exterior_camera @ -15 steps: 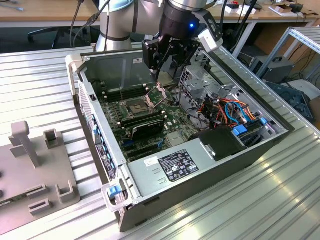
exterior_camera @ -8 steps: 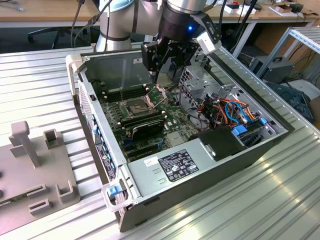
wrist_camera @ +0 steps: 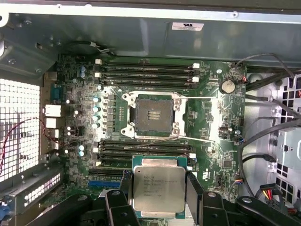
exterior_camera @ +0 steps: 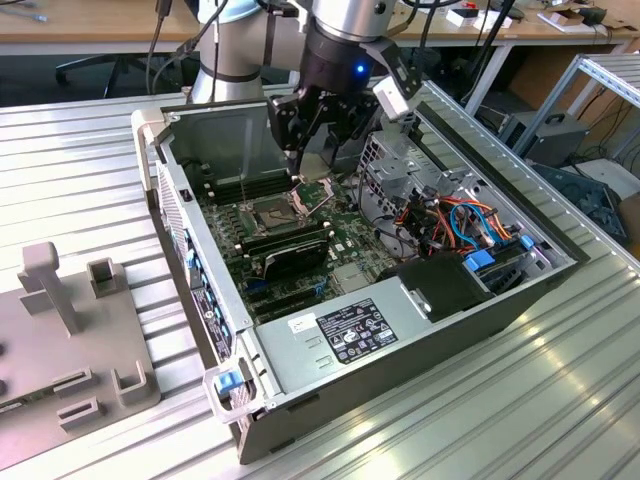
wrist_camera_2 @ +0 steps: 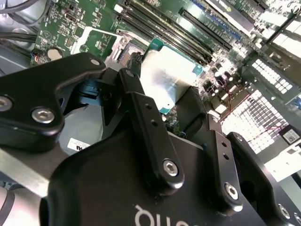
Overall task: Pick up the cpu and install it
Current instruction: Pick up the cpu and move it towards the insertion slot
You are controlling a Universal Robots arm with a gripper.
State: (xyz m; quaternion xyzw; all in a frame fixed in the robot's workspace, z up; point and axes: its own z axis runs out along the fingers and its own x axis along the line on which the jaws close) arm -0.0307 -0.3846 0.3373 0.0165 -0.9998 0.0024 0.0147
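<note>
Claw [wrist_camera: 159,190] pinches the cpu [wrist_camera: 158,186] between its fingers, above the motherboard [wrist_camera: 211,117].

Exterior view — high, oblique, across the whole computer case [exterior_camera: 420,390]; both wrist views — close, sharing the motherboard [wrist_camera: 80,122] [wrist_camera_2: 89,14] below.

Arm [exterior_camera: 240,45]: round silver-grey housings, black wrist collar with a small blue light [exterior_camera: 358,69], pale grey bracket [exterior_camera: 397,98] at the side. Gripper [wrist_camera_2: 167,89]: matte black, angular link bars, broad flat fingers [wrist_camera_2: 193,109], silver hex-socket screws [wrist_camera_2: 170,168] at pivots, white lettering [wrist_camera_2: 150,217] on the body.
</note>
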